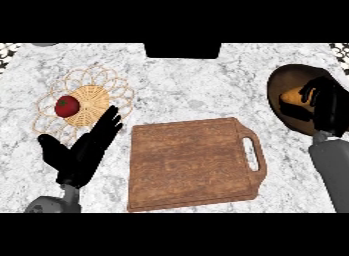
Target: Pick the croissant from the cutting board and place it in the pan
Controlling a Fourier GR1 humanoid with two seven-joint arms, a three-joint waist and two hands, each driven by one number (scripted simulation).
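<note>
Already the croissant (pixel 291 96) is off the cutting board (pixel 194 162), whose brown top lies bare in the middle of the tabletop (pixel 192 85). The pastry shows as an orange wedge over the dark pan (pixel 280 82) at the right, with the right hand (pixel 326 102) directly above that pan. Its fingers (pixel 310 92) curl round the croissant, so the pastry looks held rather than set down (whether it already touches the pan's floor cannot be told from this angle).

The left hand (pixel 85 150) rests open at the lower left, fingers straight and pointing up toward a woven wicker mat (pixel 96 82) that carries a red tomato (pixel 67 106); neither belongs to the job.

As a judgement, most of the task is done: the pick is made and the carry has reached its goal. What is left is the release, letting the fingers spread so the croissant settles inside the pan, and then lifting the hand clear without dragging the pastry back out.
</note>
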